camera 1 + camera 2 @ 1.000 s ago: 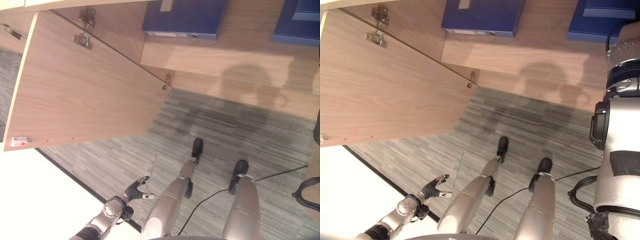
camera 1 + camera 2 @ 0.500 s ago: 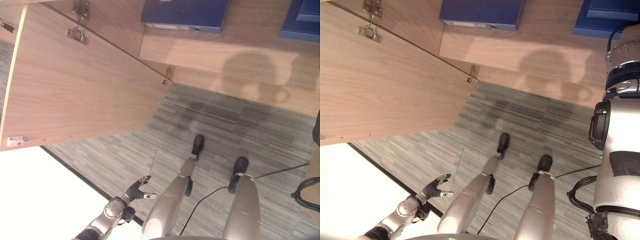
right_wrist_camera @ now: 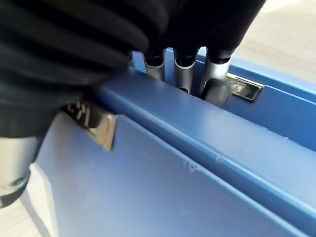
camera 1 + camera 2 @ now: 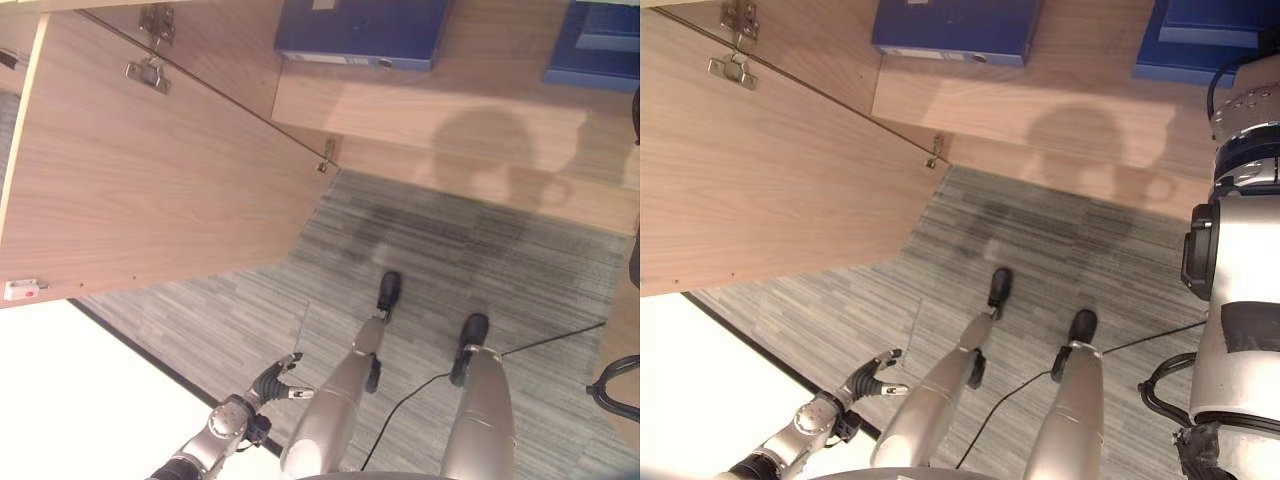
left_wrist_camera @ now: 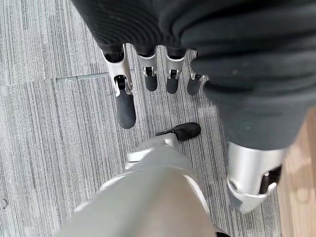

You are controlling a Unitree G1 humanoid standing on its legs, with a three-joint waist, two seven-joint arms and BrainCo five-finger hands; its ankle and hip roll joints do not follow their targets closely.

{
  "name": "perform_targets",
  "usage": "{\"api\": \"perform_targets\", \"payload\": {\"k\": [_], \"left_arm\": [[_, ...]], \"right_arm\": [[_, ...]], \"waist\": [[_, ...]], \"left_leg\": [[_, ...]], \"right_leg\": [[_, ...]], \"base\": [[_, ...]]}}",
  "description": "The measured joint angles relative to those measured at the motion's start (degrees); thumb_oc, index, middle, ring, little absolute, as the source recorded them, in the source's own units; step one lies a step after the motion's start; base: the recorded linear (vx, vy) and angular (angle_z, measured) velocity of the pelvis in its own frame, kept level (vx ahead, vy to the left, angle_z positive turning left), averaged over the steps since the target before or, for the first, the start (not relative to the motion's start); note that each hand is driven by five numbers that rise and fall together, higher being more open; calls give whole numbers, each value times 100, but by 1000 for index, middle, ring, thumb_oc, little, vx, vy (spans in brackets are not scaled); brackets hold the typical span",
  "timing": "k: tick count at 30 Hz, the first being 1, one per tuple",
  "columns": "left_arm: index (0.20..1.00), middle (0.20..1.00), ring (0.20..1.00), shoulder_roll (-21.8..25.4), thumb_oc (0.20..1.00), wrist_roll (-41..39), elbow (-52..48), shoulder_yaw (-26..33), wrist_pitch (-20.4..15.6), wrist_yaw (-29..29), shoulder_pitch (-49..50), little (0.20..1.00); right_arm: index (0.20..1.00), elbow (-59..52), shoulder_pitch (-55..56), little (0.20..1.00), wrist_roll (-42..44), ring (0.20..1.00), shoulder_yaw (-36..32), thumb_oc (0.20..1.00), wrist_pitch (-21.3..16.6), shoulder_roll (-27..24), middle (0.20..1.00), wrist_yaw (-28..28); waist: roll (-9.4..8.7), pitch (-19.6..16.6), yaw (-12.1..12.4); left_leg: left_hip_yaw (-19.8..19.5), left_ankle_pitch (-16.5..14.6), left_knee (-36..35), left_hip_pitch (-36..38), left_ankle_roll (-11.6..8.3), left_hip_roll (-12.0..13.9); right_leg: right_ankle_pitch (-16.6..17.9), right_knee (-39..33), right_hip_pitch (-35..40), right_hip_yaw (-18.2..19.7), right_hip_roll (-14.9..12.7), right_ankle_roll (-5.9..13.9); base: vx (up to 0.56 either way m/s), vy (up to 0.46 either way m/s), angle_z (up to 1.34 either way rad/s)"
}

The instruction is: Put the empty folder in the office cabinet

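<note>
Since a second ago the whole view has slid slightly, so the camera moved; the cabinet door (image 4: 150, 160) and shelf kept their places relative to each other. Nearest, the left hand (image 5: 148, 69) hangs idle over the carpet (image 5: 44, 123), fingers straight and empty. Farther off, the right hand (image 3: 187, 69) is open over the spine of the blue folder (image 3: 163, 173), no longer gripping it. Another blue folder (image 4: 360, 32) lies on the cabinet shelf (image 4: 420, 105). Judged step: placing; next, draw the opened hand away. The right fingertips are hidden behind the folder.
</note>
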Motion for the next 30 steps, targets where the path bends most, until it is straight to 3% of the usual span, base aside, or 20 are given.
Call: {"api": "perform_targets", "payload": {"k": [3, 5, 6, 12, 15, 18, 19, 22, 23, 26, 30], "left_arm": [[1000, 1000, 1000, 14, 1000, 3, 52, 32, 10, 13, -5, 1000], [1000, 1000, 1000, 14, 1000, 11, 103, 14, 44, 21, -17, 1000], [1000, 1000, 1000, 19, 1000, 17, 105, 14, 48, 22, -20, 1000], [1000, 1000, 1000, -4, 1000, 68, 245, 5, 64, 95, -20, 1000], [1000, 1000, 1000, -36, 1000, 70, 390, 12, 119, 167, 19, 1000], [1000, 1000, 1000, -219, 1000, 67, 649, 191, 160, 252, 4, 1000], [1000, 1000, 1000, -310, 1000, 65, 801, 234, 188, 270, 0, 1000], [1000, 1000, 1000, -405, 1000, 65, 1026, 230, 209, 317, 28, 1000], [1000, 1000, 1000, -413, 1000, 64, 1004, 232, 202, 349, 16, 1000], [1000, 1000, 1000, -447, 1000, 64, 1013, 232, 201, 372, 14, 1000], [1000, 1000, 1000, -438, 1000, 60, 1110, 233, 201, 380, -4, 1000]], "right_arm": [[1000, 185, 20, 1000, -10, 1000, -4, 1000, 125, -19, 1000, -15], [1000, 241, 85, 1000, -53, 1000, 5, 1000, 246, -9, 1000, -74], [1000, 255, 155, 1000, -66, 1000, -6, 1000, 260, -15, 1000, -76], [1000, 329, 455, 1000, -277, 1000, -316, 1000, 308, 195, 1000, -284], [1000, 96, 825, 1000, -320, 1000, -506, 1000, 199, 644, 1000, -493], [1000, -377, 1381, 1000, -565, 1000, -650, 1000, 34, 1106, 1000, -723], [1000, -579, 1585, 1000, -624, 1000, -665, 1000, -16, 1253, 1000, -771], [1000, -682, 1904, 1000, -677, 1000, -750, 1000, -51, 1694, 1000, -885], [1000, -679, 1946, 1000, -675, 1000, -782, 1000, -53, 1835, 1000, -949], [1000, -674, 1963, 1000, -677, 1000, -942, 1000, -89, 1978, 1000, -965], [1000, -497, 1980, 1000, -714, 1000, -1018, 1000, -157, 2000, 1000, -933]], "waist": [[-13, -12, -75], [-17, -14, -98], [-22, -14, -105], [-67, -36, -100], [-133, -58, -112], [-215, -41, -232], [-235, -35, -261], [-437, -81, -300], [-497, -86, -342], [-519, -90, -367], [-546, -85, -355]], "left_leg": [[-65, 41, -171, 140, 25, 4], [-138, 277, -204, 246, 52, -22], [-180, 190, -201, 284, 50, -14], [-368, 328, -277, 501, 5, 51], [-332, 181, -283, 554, -1, 128], [-155, -400, -150, 540, 30, 184], [-92, -416, -15, 542, 54, 200], [-38, -368, 41, 610, -8, 261], [-56, -205, -7, 620, -31, 299], [-86, 120, -100, 648, -6, 313], [-125, 239, -192, 793, -2, 297]], "right_leg": [[-1, 0, 102, 5, -15, -54], [-46, 76, 206, -13, -37, -13], [-75, 109, 235, -29, -37, 20], [-106, 163, 485, -28, 29, 45], [-109, -4, 618, -38, 132, 35], [109, -469, 849, -169, 95, -160], [110, -494, 941, -180, 119, -156], [141, -589, 1072, -129, 231, -116], [139, -593, 1093, -165, 242, -110], [101, -562, 1096, -172, 249, -63], [61, -515, 1193, -165, 222, 5]], "base": [[-39, 17, 17], [21, 7, 18], [91, -22, 21], [-36, 15, 13], [-3, 1, -7], [-5, 3, 1], [0, 0, 0], [-5, -3, -15], [0, 0, 0], [-8, 9, 5], [-5, 6, 7]]}}
